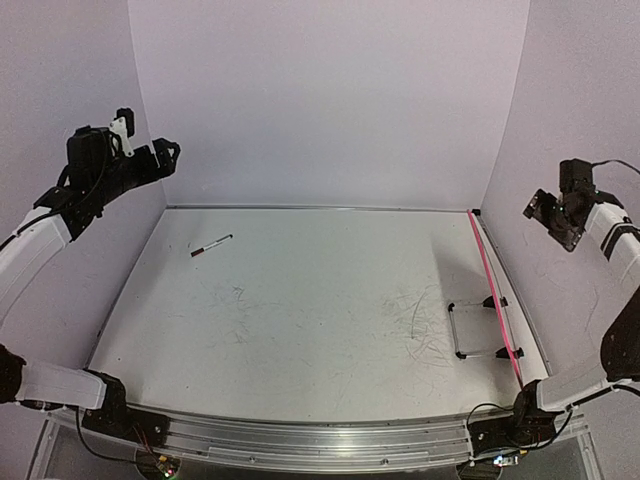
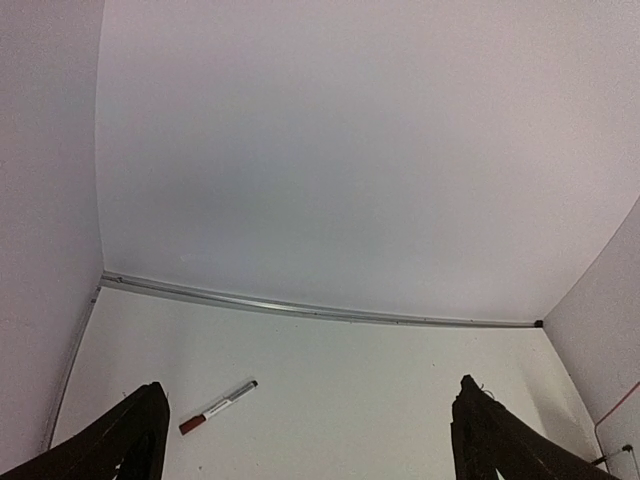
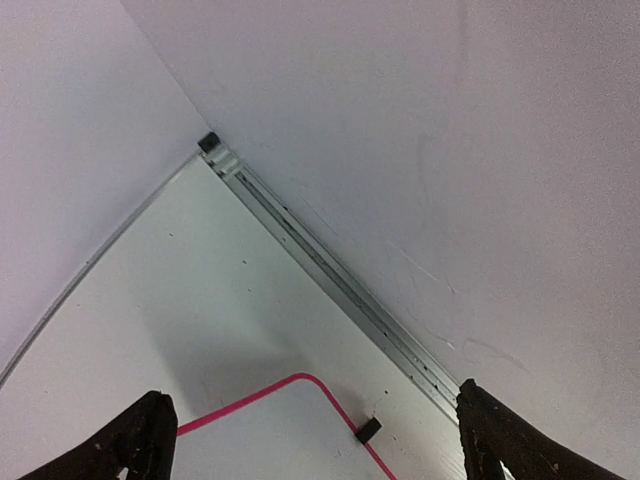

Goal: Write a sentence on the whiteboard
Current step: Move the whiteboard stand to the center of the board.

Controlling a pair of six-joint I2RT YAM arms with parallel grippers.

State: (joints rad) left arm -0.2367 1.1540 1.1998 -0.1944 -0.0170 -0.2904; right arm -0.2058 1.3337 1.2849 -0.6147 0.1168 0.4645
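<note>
Two black two-finger tools held high above the large scuffed white table (image 1: 300, 340): left tool (image 1: 168, 152) over the left edge, right tool (image 1: 548, 212) out past the right edge. Both with fingers spread wide apart, clamped on nothing.

Along the right edge, close to the wall, the small rectangular glossy whiteboard with thin pink-red frame (image 1: 492, 290), seen almost edge-on from above; upright or steeply tilted, cannot tell which. Touching it, small black clip feet (image 1: 501, 301) and a thin wire stand (image 1: 470, 331) reaching toward the table's middle. From the right wrist, only one rounded corner of the whiteboard (image 3: 290, 440) in view.

Near the far-left corner, a slim white marker with dark red cap (image 1: 211, 245), lying flat, well apart from the whiteboard.
</note>
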